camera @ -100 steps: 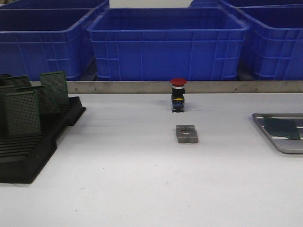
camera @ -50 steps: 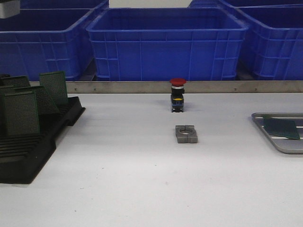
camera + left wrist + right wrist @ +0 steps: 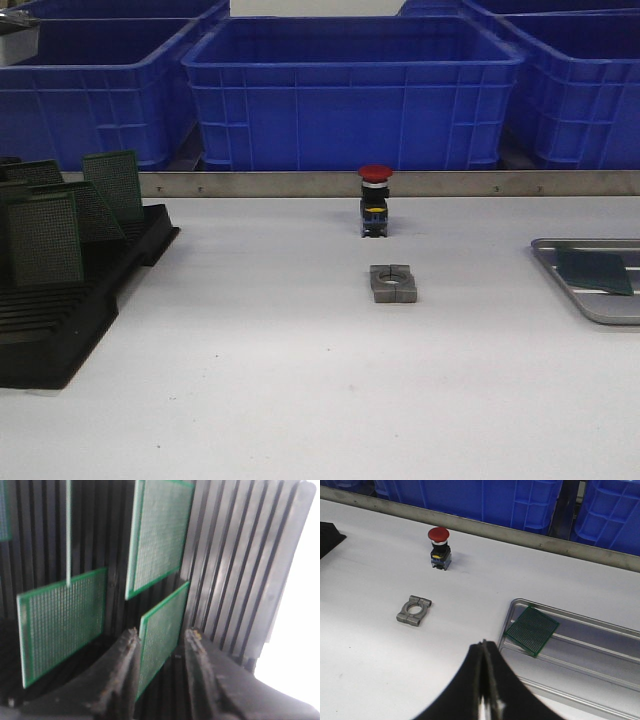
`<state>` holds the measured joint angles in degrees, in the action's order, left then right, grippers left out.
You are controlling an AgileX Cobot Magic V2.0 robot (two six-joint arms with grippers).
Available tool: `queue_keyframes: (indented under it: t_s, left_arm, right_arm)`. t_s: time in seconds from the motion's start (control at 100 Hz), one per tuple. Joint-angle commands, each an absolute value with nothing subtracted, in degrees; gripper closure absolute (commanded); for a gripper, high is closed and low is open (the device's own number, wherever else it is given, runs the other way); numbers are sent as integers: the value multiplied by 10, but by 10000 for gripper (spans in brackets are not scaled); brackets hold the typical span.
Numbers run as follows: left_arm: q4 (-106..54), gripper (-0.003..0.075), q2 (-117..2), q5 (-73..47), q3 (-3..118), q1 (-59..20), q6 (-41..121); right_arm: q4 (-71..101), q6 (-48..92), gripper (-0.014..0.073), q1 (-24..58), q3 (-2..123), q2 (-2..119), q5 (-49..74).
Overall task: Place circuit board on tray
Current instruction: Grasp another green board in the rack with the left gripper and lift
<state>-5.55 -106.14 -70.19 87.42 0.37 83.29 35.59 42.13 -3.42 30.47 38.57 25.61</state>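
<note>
Several green circuit boards (image 3: pixel 45 240) stand upright in the black slotted rack (image 3: pixel 60 320) at the left. In the left wrist view my left gripper (image 3: pixel 161 634) is open, with one jaw on each side of one standing board (image 3: pixel 165 625), which is close to one finger. The silver-grey tray (image 3: pixel 585 295) lies at the right edge with one green board (image 3: pixel 593 270) flat on it; both also show in the right wrist view, the tray (image 3: pixel 600 680) and the board (image 3: pixel 532 628). My right gripper (image 3: pixel 484 647) is shut and empty, above the table beside the tray.
A red-topped push button (image 3: pixel 376 200) and a small grey metal clamp block (image 3: pixel 393 283) sit mid-table. Blue plastic bins (image 3: pixel 350 90) line the back behind a metal rail (image 3: pixel 300 184). A grey part of the left arm (image 3: pixel 15 35) shows at the top left.
A grey part of the left arm has come into the front view at the top left and moved down. The boards, tray and table objects have not moved.
</note>
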Motion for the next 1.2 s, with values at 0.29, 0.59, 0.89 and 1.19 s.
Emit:
queue_keyframes:
  t_s: [0.29,0.59,0.89,1.19]
  left_arm:
    - [-77,349,-1043,-681,888,16,832]
    - [-105,352,-1071,-695,888,16,832]
    - [-102,460,-1083,-699,888,16,832]
    - [-97,741,-1083,-706,888,16,832]
  right_arm:
    - [370,427,706,-32,318,383,232]
    - [370,427,706,-32,318,383,232]
    - [370,427,706,-32,318,383,237]
    - [370,427,706,-32,318,383,237]
